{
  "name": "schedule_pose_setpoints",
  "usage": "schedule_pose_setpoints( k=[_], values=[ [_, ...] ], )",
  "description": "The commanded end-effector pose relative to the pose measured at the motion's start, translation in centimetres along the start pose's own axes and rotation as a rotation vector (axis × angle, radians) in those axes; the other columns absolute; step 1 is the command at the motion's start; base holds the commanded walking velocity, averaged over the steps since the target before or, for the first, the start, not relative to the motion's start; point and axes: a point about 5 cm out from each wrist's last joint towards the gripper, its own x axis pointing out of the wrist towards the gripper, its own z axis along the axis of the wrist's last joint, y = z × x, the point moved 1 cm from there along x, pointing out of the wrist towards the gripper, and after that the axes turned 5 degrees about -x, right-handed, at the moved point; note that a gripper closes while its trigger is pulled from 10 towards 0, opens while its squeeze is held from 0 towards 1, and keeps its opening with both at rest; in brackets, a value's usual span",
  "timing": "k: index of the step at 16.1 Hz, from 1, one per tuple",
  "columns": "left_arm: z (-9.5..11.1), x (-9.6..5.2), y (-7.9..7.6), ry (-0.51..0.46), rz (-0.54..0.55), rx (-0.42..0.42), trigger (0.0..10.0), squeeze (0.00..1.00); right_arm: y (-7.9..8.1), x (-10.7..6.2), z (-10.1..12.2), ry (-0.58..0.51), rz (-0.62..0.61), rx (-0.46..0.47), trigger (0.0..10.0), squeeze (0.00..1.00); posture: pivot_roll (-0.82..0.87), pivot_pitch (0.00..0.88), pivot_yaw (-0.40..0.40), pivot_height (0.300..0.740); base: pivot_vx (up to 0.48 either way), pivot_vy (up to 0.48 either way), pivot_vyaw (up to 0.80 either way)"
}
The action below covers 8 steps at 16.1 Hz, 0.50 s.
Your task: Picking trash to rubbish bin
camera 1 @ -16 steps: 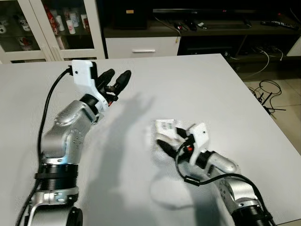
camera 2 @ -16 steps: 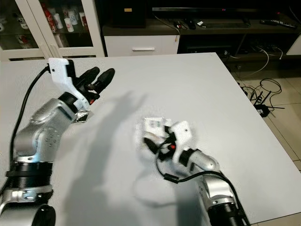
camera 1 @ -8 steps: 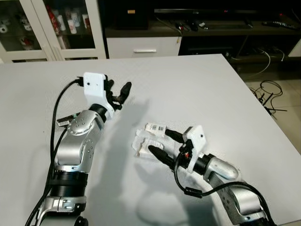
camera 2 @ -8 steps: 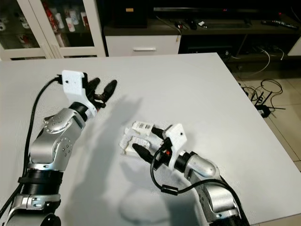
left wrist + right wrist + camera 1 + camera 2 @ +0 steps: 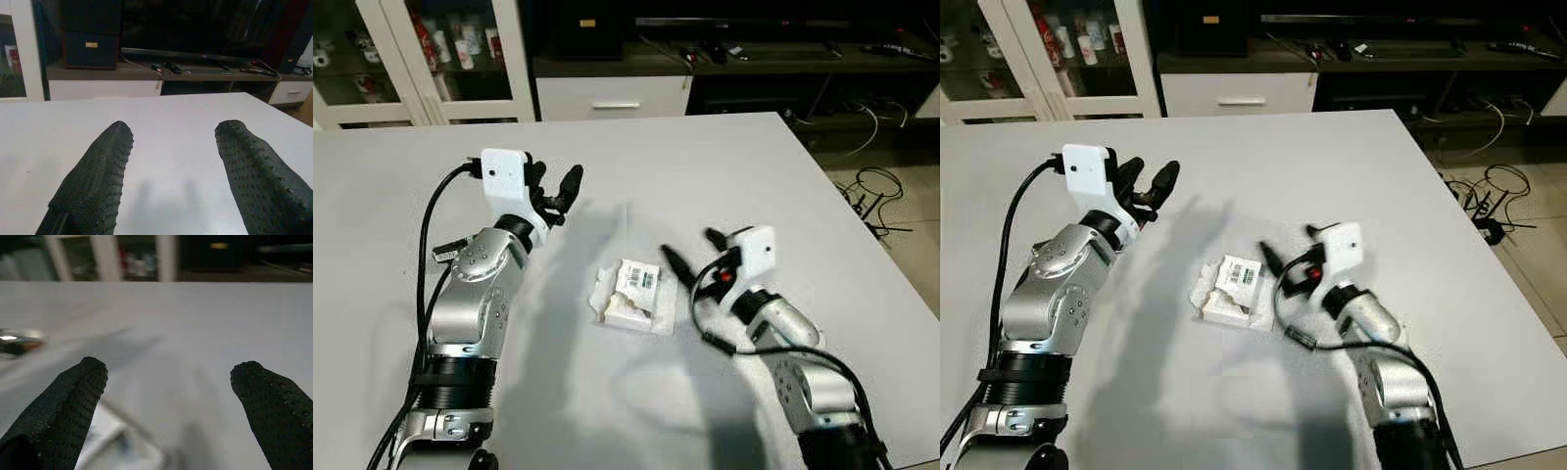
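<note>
A crumpled white packet (image 5: 631, 289) with a barcode label lies flat on the white table (image 5: 734, 166), near its middle. My right gripper (image 5: 690, 249) hovers just to the right of the packet, open and holding nothing; in the right wrist view its fingers (image 5: 73, 396) stand wide apart, with the blurred packet (image 5: 110, 440) low between them. My left gripper (image 5: 555, 186) is raised over the table to the packet's far left, open and empty. A small silver foil wrapper (image 5: 450, 253) peeks out beside my left forearm.
The table's right edge (image 5: 862, 235) drops to a tiled floor with loose cables (image 5: 871, 191). Beyond the far edge stand a white drawer unit (image 5: 612, 98), a dark TV shelf (image 5: 754, 54) and a glass cabinet (image 5: 421, 49).
My right gripper has drawn back to the right and risen off the packet, which now lies free on the table. The left arm has shifted to the right and turned, its gripper sinking a little.
</note>
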Motion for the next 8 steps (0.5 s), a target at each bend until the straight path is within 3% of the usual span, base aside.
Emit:
schedule_pose_setpoints(
  k=[1,5,8],
  values=[
    [0.2,0.3,-0.2,-0.005,-0.01,0.012,10.0,0.0,-0.7,0.1,-0.1,0.004,-0.049,-0.014,10.0,0.0,-0.02,0.068,-0.027,0.74,0.0,0.0,0.0],
    [0.4,0.4,-0.4,-0.016,-0.016,0.022,10.0,0.0,0.0,0.8,-2.5,0.077,-0.041,0.003,10.0,0.0,-0.01,0.067,-0.03,0.74,0.0,0.0,0.0],
    [0.5,0.4,-0.5,-0.019,-0.018,0.019,10.0,0.0,0.3,0.9,-2.9,0.08,-0.055,0.012,10.0,0.0,-0.01,0.067,-0.026,0.74,0.0,0.0,0.0]
  ],
)
